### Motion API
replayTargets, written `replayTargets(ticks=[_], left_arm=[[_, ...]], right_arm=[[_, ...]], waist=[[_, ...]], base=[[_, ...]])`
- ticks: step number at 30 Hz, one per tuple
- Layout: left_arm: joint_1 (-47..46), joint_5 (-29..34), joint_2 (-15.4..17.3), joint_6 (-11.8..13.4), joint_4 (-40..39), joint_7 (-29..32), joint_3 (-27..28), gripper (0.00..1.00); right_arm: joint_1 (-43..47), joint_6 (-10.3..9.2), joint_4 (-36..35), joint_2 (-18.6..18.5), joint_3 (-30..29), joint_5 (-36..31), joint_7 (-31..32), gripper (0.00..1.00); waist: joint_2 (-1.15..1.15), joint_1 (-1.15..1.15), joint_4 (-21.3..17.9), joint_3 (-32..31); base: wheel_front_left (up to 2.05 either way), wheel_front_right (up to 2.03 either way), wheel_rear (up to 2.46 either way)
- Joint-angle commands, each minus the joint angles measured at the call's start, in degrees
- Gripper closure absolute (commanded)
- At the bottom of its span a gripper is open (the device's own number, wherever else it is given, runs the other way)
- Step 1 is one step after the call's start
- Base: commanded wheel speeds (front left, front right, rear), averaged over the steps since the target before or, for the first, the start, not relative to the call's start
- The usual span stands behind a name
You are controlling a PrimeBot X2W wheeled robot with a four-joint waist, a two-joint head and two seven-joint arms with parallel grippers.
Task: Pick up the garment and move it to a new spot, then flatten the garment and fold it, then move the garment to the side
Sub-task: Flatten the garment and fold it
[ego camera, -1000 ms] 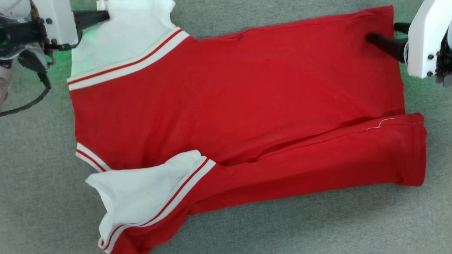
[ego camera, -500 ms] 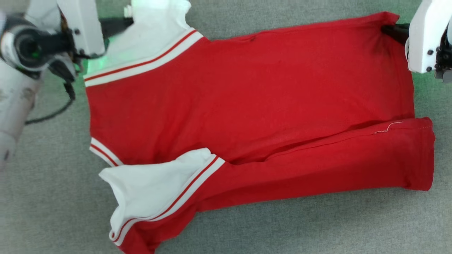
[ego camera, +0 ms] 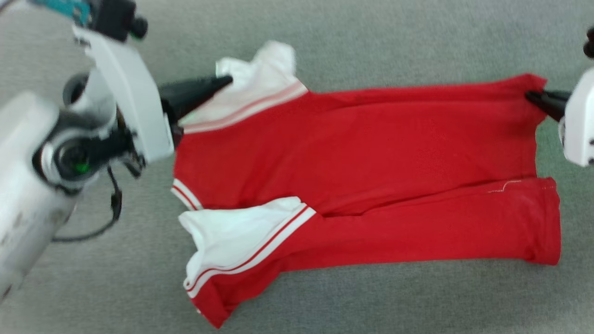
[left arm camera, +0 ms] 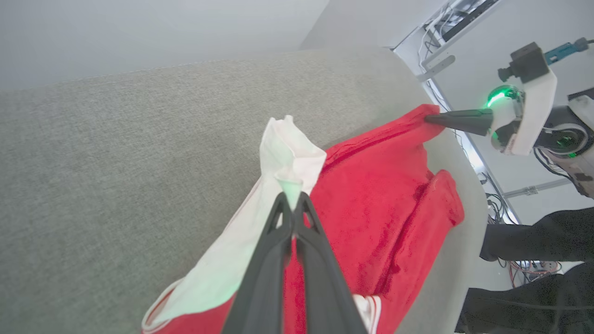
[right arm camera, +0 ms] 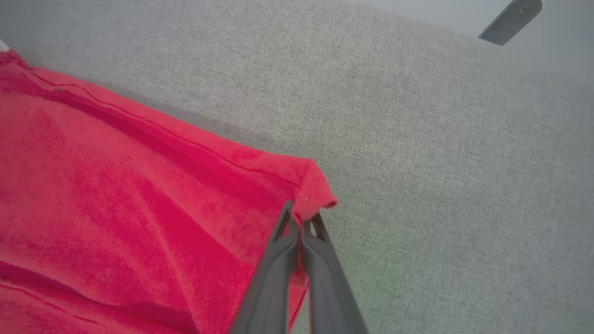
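The garment (ego camera: 362, 139), a red jersey with white short sleeves, lies spread on the grey surface, its near long edge folded over the body. My left gripper (ego camera: 227, 80) is shut on the far white sleeve (left arm camera: 287, 148), and that sleeve is pulled up off the surface. In the left wrist view the left gripper (left arm camera: 291, 197) pinches the sleeve's edge. My right gripper (ego camera: 531, 96) is shut on the far hem corner (right arm camera: 315, 195). The right wrist view shows the right gripper (right arm camera: 301, 218) with red cloth between its tips. The number and lettering are hidden.
The grey fabric surface (ego camera: 371, 37) stretches beyond the garment on all sides. In the left wrist view its rounded edge (left arm camera: 468, 185) drops off beside the hem, with a person's dark-clad legs (left arm camera: 533, 236) and cables beyond.
The right gripper has closed on the hem corner. The left gripper, still holding the sleeve, has raised it off the surface. The head camera has shifted, so the garment now looks smaller.
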Motion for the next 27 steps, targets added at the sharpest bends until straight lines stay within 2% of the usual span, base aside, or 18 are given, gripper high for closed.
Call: replayTargets(ticks=[1,9,16,21,24,27], left_arm=[[1.82,-0.25,1.28,0.05,-2.08,-1.23,-0.12,1.00],[14.05,-0.17,9.19,0.05,-18.12,-12.93,-0.13,1.00],[25.07,1.24,13.35,0.05,-25.27,-23.32,-1.56,1.00],[31.06,1.14,15.53,0.05,-27.16,-29.02,-2.09,1.00],[33.77,0.83,16.10,0.05,-27.52,-30.07,-3.39,1.00],[34.37,1.86,15.01,0.05,-26.02,-30.26,-4.65,1.00]], right_arm=[[1.78,-0.07,-1.24,-1.01,-0.18,0.78,-0.31,1.00],[13.13,-0.07,-10.30,-7.55,-4.82,2.33,-1.28,1.00],[24.96,-0.07,-15.74,-10.53,-13.26,1.93,-1.24,1.00],[32.76,-0.07,-18.66,-10.03,-20.17,0.99,-0.04,1.00],[36.66,-0.07,-20.24,-8.73,-23.37,-0.12,1.36,1.00],[38.81,-0.07,-21.35,-6.82,-26.15,-1.89,2.53,1.00]], waist=[[0.00,0.00,3.02,-3.68],[0.00,0.00,5.33,-5.84],[0.00,0.00,6.50,-6.06],[0.00,0.00,6.48,-5.66],[0.00,0.00,6.57,-5.18],[0.00,0.00,6.66,-4.31]], base=[[0.00,0.00,0.00],[0.00,0.00,0.00],[0.00,0.00,0.00],[0.00,0.00,0.00],[0.00,0.00,0.00],[0.00,0.00,0.00]])
